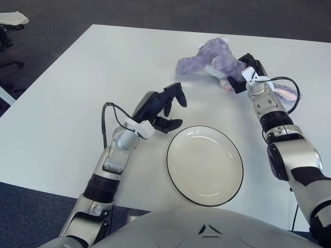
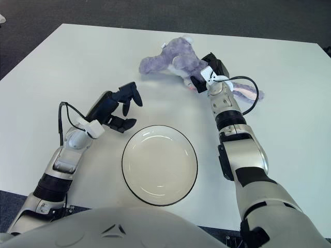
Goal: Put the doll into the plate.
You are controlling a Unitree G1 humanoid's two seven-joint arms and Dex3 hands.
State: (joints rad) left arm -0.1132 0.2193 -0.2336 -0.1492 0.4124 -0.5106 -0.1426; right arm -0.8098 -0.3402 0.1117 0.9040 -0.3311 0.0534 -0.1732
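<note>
The purple plush doll [image 1: 207, 59] lies on the white table at the far right, its head pointing right. My right hand [image 1: 242, 76] is at the doll's head end, its black fingers curled into the plush. A pink and grey part of the doll [image 1: 286, 93] sticks out behind that wrist. The white plate [image 1: 205, 165] with a dark rim sits empty near the table's front edge. My left hand [image 1: 173, 111] hovers just left of the plate's far rim, fingers nearly shut and holding nothing.
The table's left edge [image 1: 49, 67] runs diagonally, with dark carpet beyond it. A white cloth [image 1: 13, 18] lies on the floor at the far left. A black cable [image 1: 287, 85] loops around my right wrist.
</note>
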